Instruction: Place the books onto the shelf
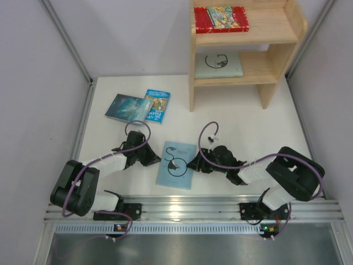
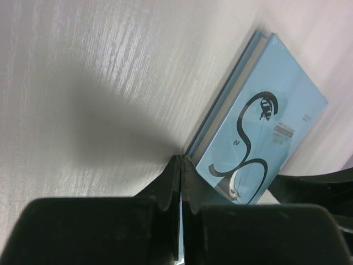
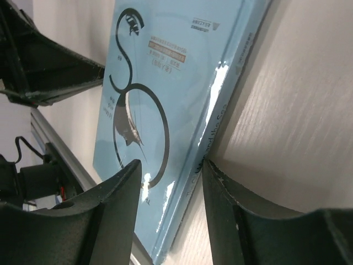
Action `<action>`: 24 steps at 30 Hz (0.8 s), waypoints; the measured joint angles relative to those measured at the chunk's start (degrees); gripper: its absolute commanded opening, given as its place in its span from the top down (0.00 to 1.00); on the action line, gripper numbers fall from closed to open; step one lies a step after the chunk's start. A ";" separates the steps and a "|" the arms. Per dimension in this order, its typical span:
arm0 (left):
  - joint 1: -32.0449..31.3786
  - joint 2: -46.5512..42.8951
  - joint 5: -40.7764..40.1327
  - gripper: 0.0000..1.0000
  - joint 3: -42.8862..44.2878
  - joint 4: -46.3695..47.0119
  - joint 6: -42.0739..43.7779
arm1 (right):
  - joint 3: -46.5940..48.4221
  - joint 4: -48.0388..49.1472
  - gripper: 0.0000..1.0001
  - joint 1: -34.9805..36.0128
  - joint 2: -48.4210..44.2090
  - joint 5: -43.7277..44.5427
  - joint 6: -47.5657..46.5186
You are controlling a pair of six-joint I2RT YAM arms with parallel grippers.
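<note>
A pale blue-green book with a black circular mark point(image 1: 177, 164) lies on the table between my two grippers. My left gripper point(image 1: 157, 159) is shut, and its tips point(image 2: 181, 160) press against the book's point(image 2: 265, 121) left edge. At the book's right side my right gripper point(image 1: 192, 163) is open point(image 3: 172, 165). One of its fingers point(image 3: 118, 204) is over the cover point(image 3: 165, 72) and the other point(image 3: 226, 204) touches the spine. The wooden shelf point(image 1: 287, 27) stands at the back right. A red book point(image 1: 220, 18) lies on its upper tier and another pale book point(image 1: 218, 65) on the lower.
A dark teal book point(image 1: 128, 107) and a bright blue book point(image 1: 156, 105) lie overlapping at the back left of the table. Grey walls close in both sides. A metal rail point(image 1: 193, 208) with the arm bases runs along the near edge.
</note>
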 measured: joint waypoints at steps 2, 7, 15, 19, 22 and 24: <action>-0.11 0.02 -0.81 1.00 -0.15 1.09 -0.24 | -1.05 1.90 0.54 0.00 -0.07 -1.42 0.68; -0.37 -0.17 -2.75 1.00 -0.52 2.80 -0.81 | -3.13 6.95 0.52 -0.02 -0.83 -3.61 3.23; -2.82 -1.05 0.85 1.00 -2.47 3.93 -3.17 | -2.78 19.96 0.50 0.02 -1.14 -3.19 7.54; -3.98 -1.05 3.61 1.00 -2.86 3.06 -4.24 | -1.60 24.00 0.53 0.04 0.37 -2.67 9.57; -4.11 -1.16 4.00 1.00 -2.86 2.34 -4.55 | 0.35 20.46 0.58 0.04 0.94 -1.92 9.75; -4.17 -1.38 3.98 1.00 -2.69 1.38 -4.50 | 1.88 13.92 0.60 0.04 -0.11 -0.48 8.72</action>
